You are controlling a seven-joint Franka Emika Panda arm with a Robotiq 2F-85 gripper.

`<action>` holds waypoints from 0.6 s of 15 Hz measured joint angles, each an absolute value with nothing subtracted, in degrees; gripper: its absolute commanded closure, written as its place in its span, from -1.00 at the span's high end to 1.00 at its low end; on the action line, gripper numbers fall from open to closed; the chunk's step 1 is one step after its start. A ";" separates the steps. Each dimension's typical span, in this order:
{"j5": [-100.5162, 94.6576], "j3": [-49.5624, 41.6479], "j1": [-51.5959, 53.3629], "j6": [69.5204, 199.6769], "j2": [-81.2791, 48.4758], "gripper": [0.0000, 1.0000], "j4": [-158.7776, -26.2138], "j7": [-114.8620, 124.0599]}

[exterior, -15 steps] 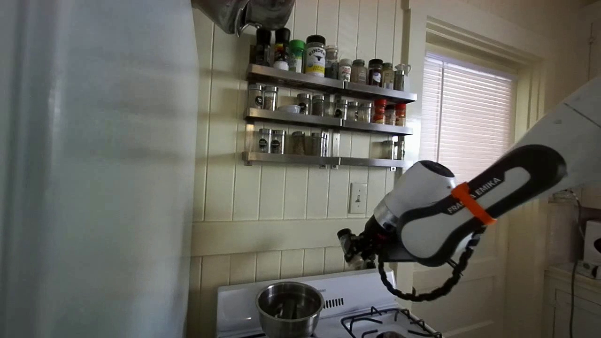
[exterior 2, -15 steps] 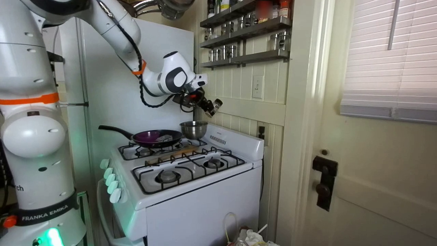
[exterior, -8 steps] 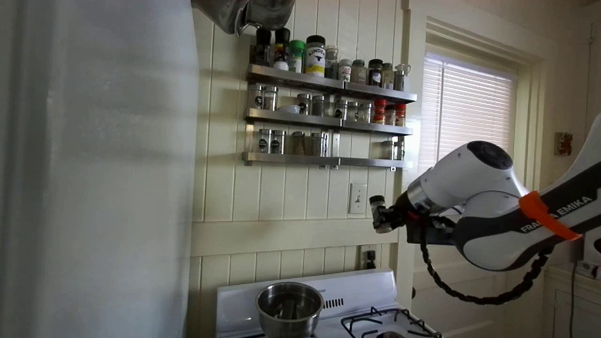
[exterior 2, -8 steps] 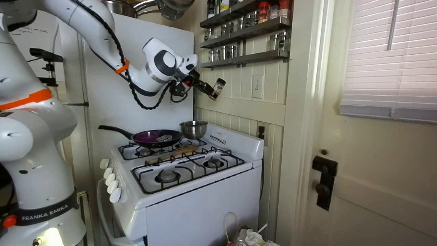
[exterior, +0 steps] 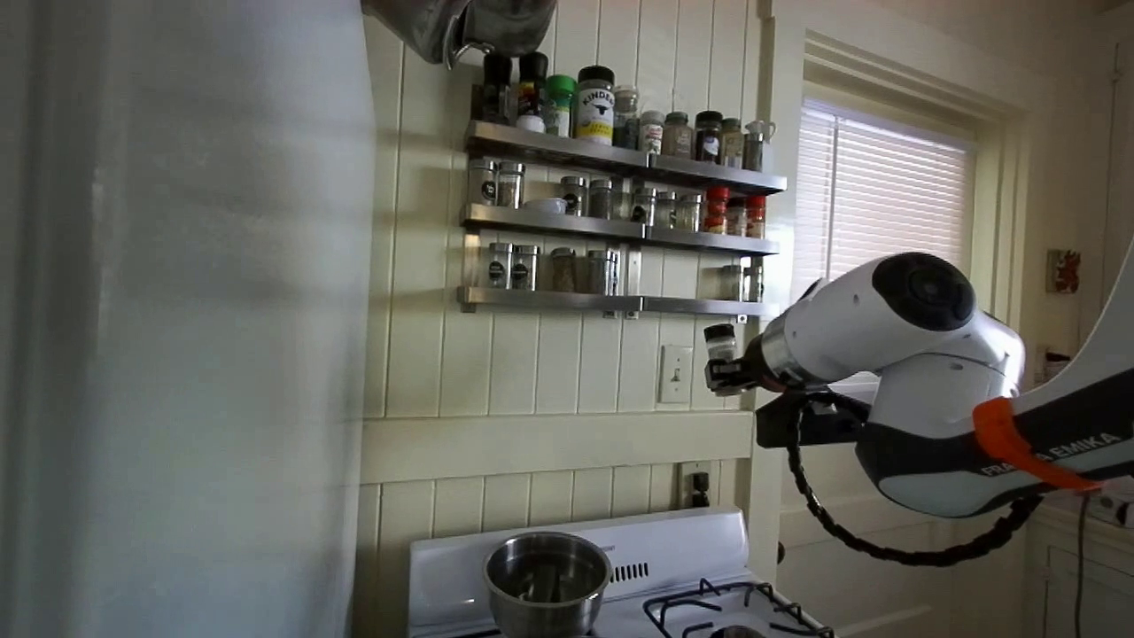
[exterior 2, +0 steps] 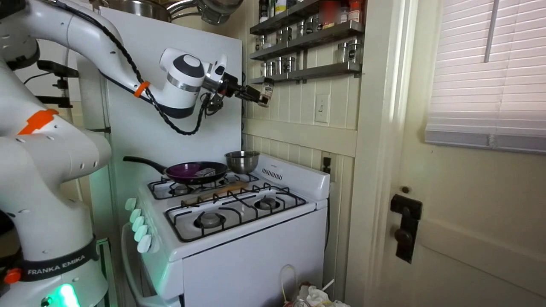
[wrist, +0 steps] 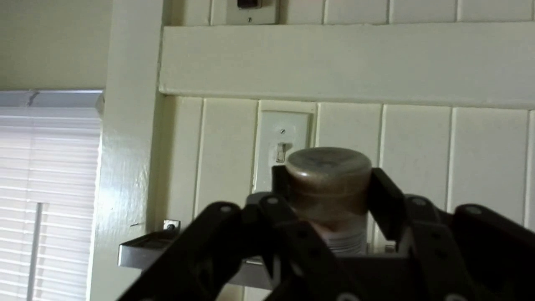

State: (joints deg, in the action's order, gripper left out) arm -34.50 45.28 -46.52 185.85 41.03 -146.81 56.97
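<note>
brown-filled jar [wrist: 328, 179] is probably light, stiff, kinda slick. gripper [wrist: 329, 190] is clamped round its lower half; i'd grab mid-body.

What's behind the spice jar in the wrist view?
A paneled wall and a light switch plate; the spice jar and gripper hide part of both.

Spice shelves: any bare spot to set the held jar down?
Bottom shelf, between the left-half jars and the right-end pair; both exterior views show that gap. Top shelf is crowded nearly end to end; middle shelf is packed along its right half.
</note>
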 measured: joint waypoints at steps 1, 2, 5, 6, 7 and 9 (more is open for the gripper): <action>-34.50 46.19 -47.51 185.70 42.37 0.00 -146.93 57.30; -34.50 46.47 -47.73 185.67 42.81 0.00 -146.95 57.32; -34.50 46.24 -47.69 185.67 42.49 0.00 -146.86 57.27; -34.50 46.20 -47.70 185.67 42.45 0.00 -146.86 57.26; -34.50 46.21 -47.69 185.67 42.46 0.00 -146.86 57.26; -34.50 46.20 -47.70 185.67 42.45 0.00 -146.86 57.26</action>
State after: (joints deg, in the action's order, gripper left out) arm -34.50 46.20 -47.70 185.67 42.45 -146.86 57.26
